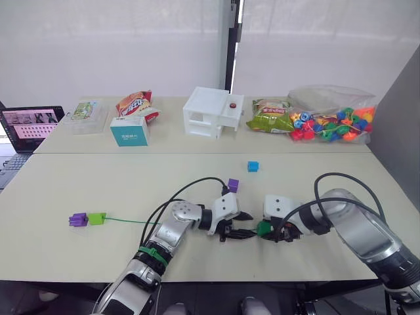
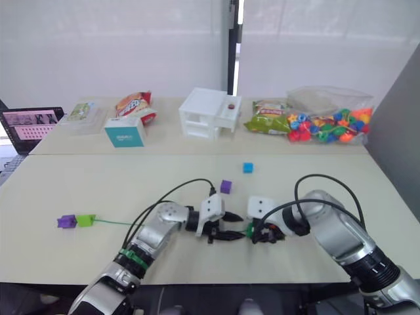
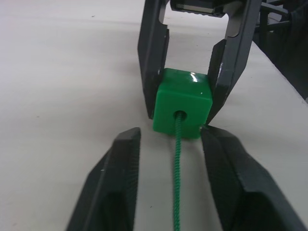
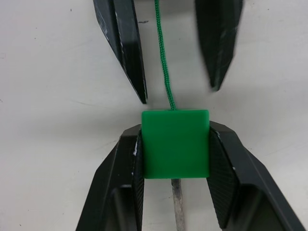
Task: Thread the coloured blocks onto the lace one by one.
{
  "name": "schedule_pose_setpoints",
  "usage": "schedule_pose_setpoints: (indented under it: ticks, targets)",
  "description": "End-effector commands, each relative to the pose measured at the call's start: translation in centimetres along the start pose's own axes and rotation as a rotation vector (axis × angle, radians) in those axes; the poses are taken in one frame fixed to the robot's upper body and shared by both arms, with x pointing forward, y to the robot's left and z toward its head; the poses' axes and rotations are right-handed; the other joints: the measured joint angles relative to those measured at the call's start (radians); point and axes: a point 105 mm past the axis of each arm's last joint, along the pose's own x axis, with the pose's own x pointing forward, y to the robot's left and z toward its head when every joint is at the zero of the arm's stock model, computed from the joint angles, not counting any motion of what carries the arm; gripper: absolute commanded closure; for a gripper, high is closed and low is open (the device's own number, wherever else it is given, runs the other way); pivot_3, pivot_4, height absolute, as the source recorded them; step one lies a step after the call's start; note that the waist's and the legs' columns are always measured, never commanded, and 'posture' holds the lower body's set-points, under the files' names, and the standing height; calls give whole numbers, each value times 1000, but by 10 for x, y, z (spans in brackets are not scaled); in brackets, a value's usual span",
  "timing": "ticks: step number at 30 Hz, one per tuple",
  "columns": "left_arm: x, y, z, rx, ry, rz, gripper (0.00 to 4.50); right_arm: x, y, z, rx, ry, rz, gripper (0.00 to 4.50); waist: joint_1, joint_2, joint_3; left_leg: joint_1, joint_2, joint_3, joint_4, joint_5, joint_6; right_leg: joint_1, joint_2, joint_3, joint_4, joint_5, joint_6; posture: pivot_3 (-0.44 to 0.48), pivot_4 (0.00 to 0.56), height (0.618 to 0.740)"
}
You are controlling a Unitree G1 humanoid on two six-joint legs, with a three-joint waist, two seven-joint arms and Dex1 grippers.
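Right hand [image 4: 175, 159] clamped on dark green block [image 4: 175, 143], lace [image 3: 178, 159] through its hole | left hand [image 3: 171, 149] fingers apart astride lace | near counter [image 1: 98, 184] front edge

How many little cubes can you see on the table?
5. A purple cube and a lime one sit together on the lace. A dark green cube is in the right tool. Another purple and a blue lie loose.

beige table [image 1: 79, 190]: blue cube [image 1: 252, 167], purple cube [image 1: 233, 185].
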Motion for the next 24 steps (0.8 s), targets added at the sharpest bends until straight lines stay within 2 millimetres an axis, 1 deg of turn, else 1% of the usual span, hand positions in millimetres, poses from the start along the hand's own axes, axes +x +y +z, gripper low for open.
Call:
schedule_pose_setpoints:
  ticks: [1, 2, 3, 4, 5, 8, 12, 15, 24]
  targets:
    - [-4, 3, 10, 21, -34, -1, 746, -2, 1, 4, -4, -15, 4, 1250, 3, 0, 0, 0, 0, 0, 0, 0, 0, 0, 0, 0, 0, 0, 0, 0, 150, 740]
    - [-5, 2, 12, 39, -37, -2, 463, -7, -1, 4, -5, -19, -6, 959, 5, 0, 0, 0, 0, 0, 0, 0, 0, 0, 0, 0, 0, 0, 0, 0, 150, 740]
    - [-5, 1, 12, 53, -38, -4, 80, -11, -3, 4, -6, -23, -13, 587, 6, 0, 0, 0, 0, 0, 0, 0, 0, 0, 0, 0, 0, 0, 0, 0, 150, 740]
    - [-2, -2, 13, 66, -40, -16, 0, -18, -6, 3, -3, -30, -23, 265, 8, 0, 0, -1, -1, 0, 0, 0, 0, 0, 0, 0, 0, 0, 0, 0, 150, 740]
    - [0, -4, 13, 74, -41, -24, 0, -23, -7, 2, -1, -35, -29, 55, 11, 0, 0, -2, -1, -1, 0, 0, 0, -1, 0, 0, 0, 0, 0, 0, 150, 740]
    - [6, -8, 16, 93, -56, -54, 0, -34, -7, -3, 7, -33, -29, 55, 17, 0, 0, -3, -2, -1, 0, 0, 0, -1, -2, 0, -1, 0, 0, 0, 150, 740]
    - [15, -9, 22, 114, -75, -68, 0, -50, -6, -9, 42, -31, -50, 55, 21, 0, 0, -4, -2, -1, 0, 0, 0, -1, -2, 0, -3, 0, 0, 0, 150, 740]
    - [23, -9, 24, 122, -78, -77, 0, -57, -6, -18, 65, -16, -83, 55, 23, 0, 1, -4, -2, 0, 0, 0, 0, -1, -2, 0, -3, 0, 0, 0, 150, 740]
    - [44, -13, 27, 147, -80, -132, 0, -76, 15, -23, 167, -21, -126, 55, 29, -1, 1, -4, -2, 0, 1, 0, 0, -1, -1, 0, -3, 0, 0, 0, 150, 740]
